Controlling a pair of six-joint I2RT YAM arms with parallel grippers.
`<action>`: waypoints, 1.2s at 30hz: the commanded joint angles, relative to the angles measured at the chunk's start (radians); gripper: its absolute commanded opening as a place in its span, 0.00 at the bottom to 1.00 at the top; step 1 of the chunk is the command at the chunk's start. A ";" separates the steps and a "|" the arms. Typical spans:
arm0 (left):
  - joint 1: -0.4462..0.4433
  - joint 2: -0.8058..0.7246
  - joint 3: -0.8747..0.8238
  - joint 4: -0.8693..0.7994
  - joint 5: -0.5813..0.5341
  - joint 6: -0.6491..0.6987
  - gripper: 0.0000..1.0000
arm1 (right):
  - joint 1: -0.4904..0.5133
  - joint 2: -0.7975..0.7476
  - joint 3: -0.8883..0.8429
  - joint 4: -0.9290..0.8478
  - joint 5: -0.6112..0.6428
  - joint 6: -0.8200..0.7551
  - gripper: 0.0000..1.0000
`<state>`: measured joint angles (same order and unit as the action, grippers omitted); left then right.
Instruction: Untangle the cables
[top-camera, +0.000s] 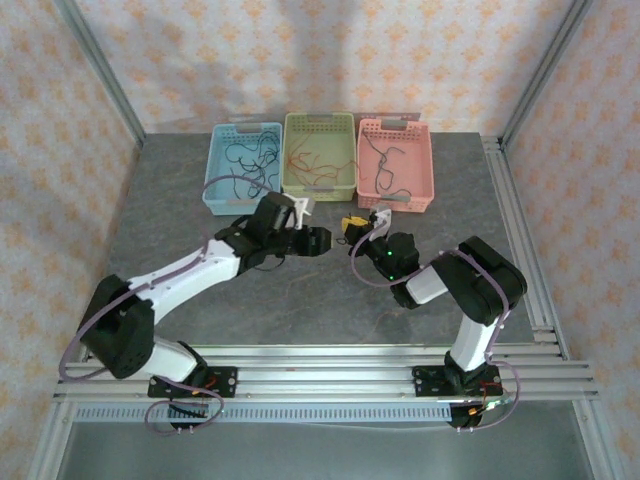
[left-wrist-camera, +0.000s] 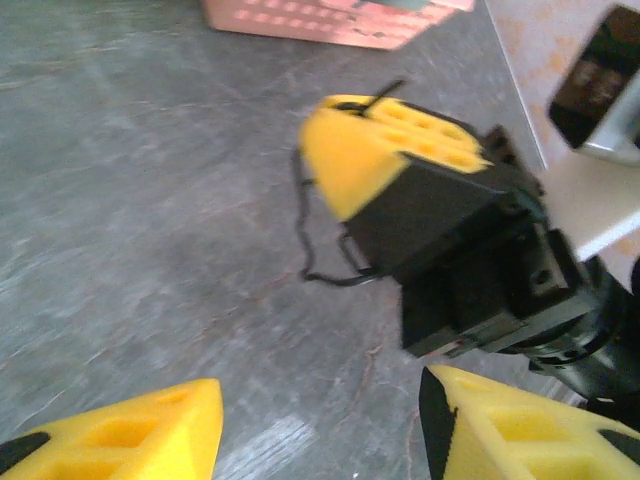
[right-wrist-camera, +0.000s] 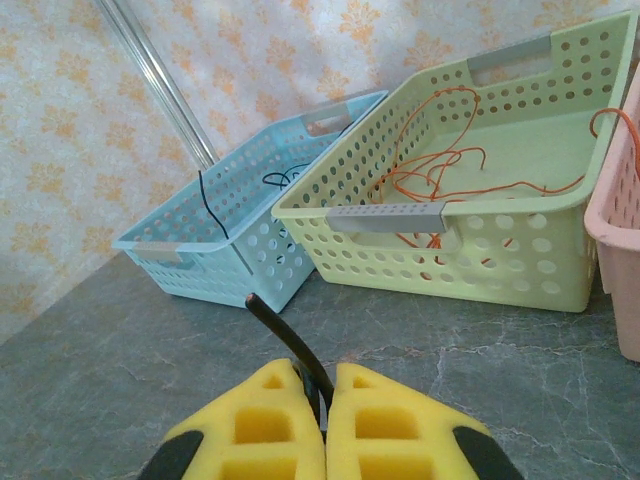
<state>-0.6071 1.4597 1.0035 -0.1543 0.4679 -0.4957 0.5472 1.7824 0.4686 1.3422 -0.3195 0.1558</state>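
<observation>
- Top external: high above and behind the arm bases, facing twelve o'clock and downward. The whole table is in frame from far off, out to its far edge.
- Left wrist: low over the tabletop, facing about two o'clock onto the right gripper — the top view shares it.
- Right wrist: low and near the tabletop, facing about eleven o'clock at the green basket and blue basket, both shared with the top view.

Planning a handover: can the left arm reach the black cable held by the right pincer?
Probably yes: the open left pincer faces the black cable hanging from the shut right pincer, and nothing stands between them.
</observation>
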 joint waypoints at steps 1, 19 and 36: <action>-0.031 0.080 0.118 -0.070 -0.005 0.106 0.52 | 0.003 0.014 0.011 0.044 -0.029 -0.010 0.00; -0.078 0.325 0.345 -0.281 -0.205 0.216 0.34 | 0.002 0.015 0.027 -0.001 -0.022 -0.011 0.00; -0.033 0.182 0.175 -0.196 -0.355 0.171 0.00 | 0.003 0.016 0.018 0.008 0.028 -0.007 0.00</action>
<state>-0.6842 1.7081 1.2369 -0.3656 0.2363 -0.2897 0.5510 1.8061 0.4751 1.2781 -0.3035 0.1524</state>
